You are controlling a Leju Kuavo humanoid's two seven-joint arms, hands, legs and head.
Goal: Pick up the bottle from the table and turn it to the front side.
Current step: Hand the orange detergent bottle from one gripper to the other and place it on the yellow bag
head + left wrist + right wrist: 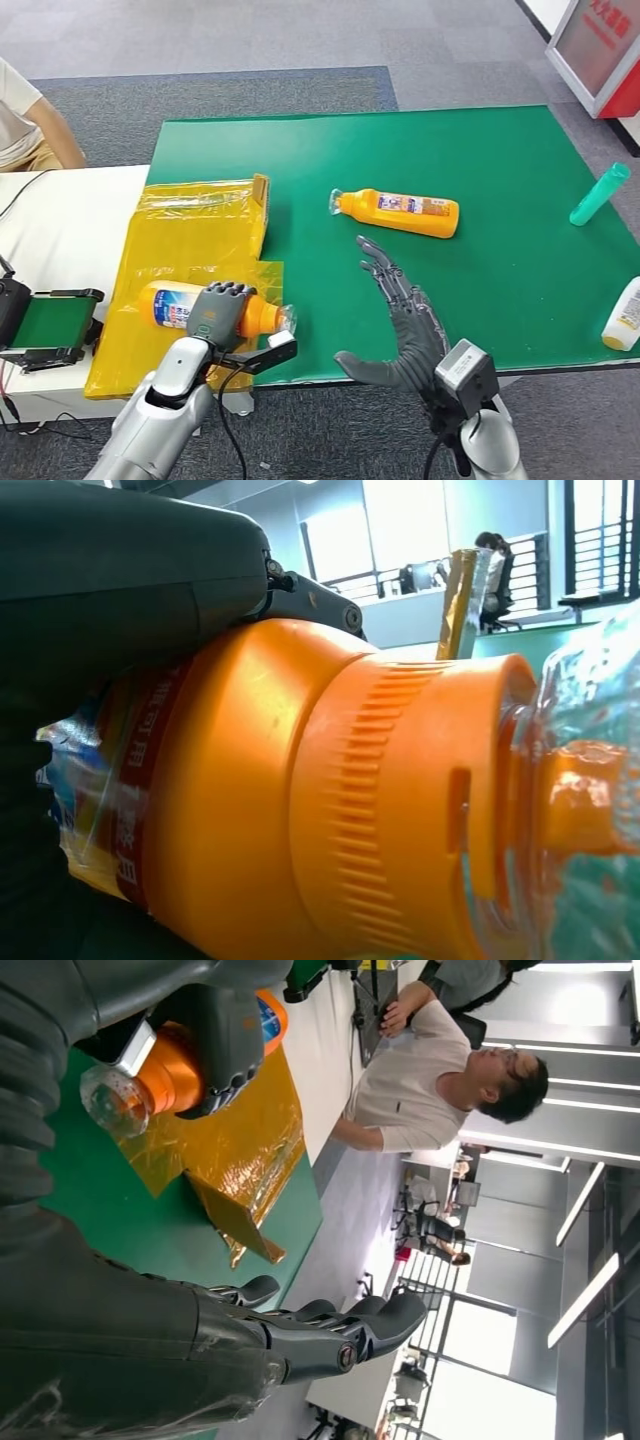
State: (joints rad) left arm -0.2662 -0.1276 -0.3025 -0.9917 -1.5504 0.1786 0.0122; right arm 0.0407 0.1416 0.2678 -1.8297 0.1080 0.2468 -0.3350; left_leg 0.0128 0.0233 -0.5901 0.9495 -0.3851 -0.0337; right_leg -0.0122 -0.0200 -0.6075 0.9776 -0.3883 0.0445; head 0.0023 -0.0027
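Bottle [198, 305] lies gripped in left robot hand [219, 310].

Glossy orange plastic bottle [198, 305] with ribbed collar and clear cap, shiny printed label; crinkly glossy yellow plastic bags [192, 250]; matt green mat [453, 160]; matt dark-grey left hand [219, 312], brushed silver metal arm [158, 420].

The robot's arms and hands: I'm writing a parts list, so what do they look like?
Both arms are silver metal shells. The left hand has a smooth dark grey back; the right hand has dark grey segmented fingers. Each wrist carries a small silver-and-black camera block with black cables.
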